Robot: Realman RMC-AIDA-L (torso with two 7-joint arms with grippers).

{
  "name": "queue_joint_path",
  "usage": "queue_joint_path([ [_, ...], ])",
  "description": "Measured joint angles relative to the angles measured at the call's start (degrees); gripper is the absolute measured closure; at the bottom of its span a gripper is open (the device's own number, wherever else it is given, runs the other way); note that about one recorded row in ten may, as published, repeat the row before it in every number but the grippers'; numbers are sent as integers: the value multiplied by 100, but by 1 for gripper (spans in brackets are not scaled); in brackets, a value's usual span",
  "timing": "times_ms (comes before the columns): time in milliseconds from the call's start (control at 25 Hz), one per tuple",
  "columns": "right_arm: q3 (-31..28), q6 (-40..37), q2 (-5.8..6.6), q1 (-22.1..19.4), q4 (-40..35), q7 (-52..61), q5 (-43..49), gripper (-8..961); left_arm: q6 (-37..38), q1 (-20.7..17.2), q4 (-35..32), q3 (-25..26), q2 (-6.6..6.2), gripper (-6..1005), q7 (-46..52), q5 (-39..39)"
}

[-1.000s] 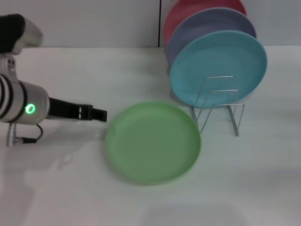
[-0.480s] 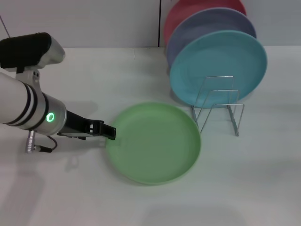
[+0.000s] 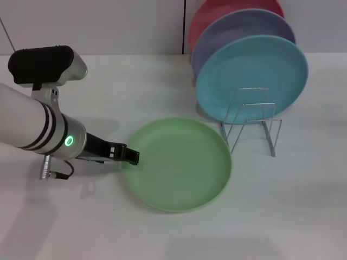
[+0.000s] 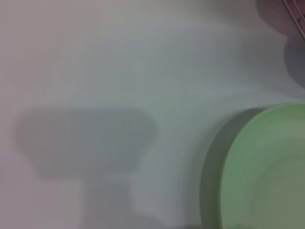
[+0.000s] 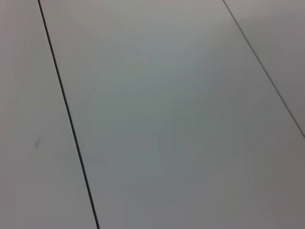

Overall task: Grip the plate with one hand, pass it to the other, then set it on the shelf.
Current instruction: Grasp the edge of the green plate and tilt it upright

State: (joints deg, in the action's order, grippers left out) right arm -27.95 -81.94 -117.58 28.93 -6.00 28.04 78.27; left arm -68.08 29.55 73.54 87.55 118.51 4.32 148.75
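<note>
- The light-green plate [image 3: 176,164] lies flat on the white table [image 3: 162,81], near the middle; it shows again in the left wrist view [image 4: 264,171] as a green curve with a dark shadow beside it.
- The left gripper [image 3: 130,156] is low over the table, and its black tip is right at the plate's left rim; it looks like it touches the rim, but I cannot be sure; I also cannot tell if its fingers are open, closed or holding the rim, since only one dark tip shows.
- The left arm [image 3: 32,130] is white with black bands and a green light; it reaches in from the left side.
- The wire shelf [image 3: 255,122] stands just to the right of the plate and a bit farther back; the plate is not on it.
- A turquoise plate [image 3: 252,76] stands upright in the shelf; a lavender plate [image 3: 233,32] leans behind it, and a red plate [image 3: 217,11] behind that.
- The right gripper is not to be seen; the right wrist view shows only a pale flat surface [image 5: 167,119] with thin dark lines.
</note>
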Motion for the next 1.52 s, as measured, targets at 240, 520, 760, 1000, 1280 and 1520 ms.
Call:
queue_joint_path([
  [240, 0, 6, 0, -1, -24, 0, -2, 378, 83, 48, -139, -38, -3, 238, -6, -1],
  [520, 0, 57, -1, 21, -36, -1, -2, 378, 134, 88, -190, -103, -4, 246, -46, -26],
  [760, 0, 77, 1, 36, -35, -1, -2, 378, 133, 145, -244, -163, -13, 253, -61, -19],
  [1000, 0, 78, 4, 45, -33, -1, -5, 379, 133, 257, -405, -171, -13, 418, -104, -15],
  [1280, 0, 124, 14, 62, -33, -1, -17, 379, 146, 307, -451, -174, -13, 437, -134, -13],
  [1520, 0, 158, 25, 84, -33, 0, -24, 378, 159, 351, -514, -178, -9, 586, -182, -12],
])
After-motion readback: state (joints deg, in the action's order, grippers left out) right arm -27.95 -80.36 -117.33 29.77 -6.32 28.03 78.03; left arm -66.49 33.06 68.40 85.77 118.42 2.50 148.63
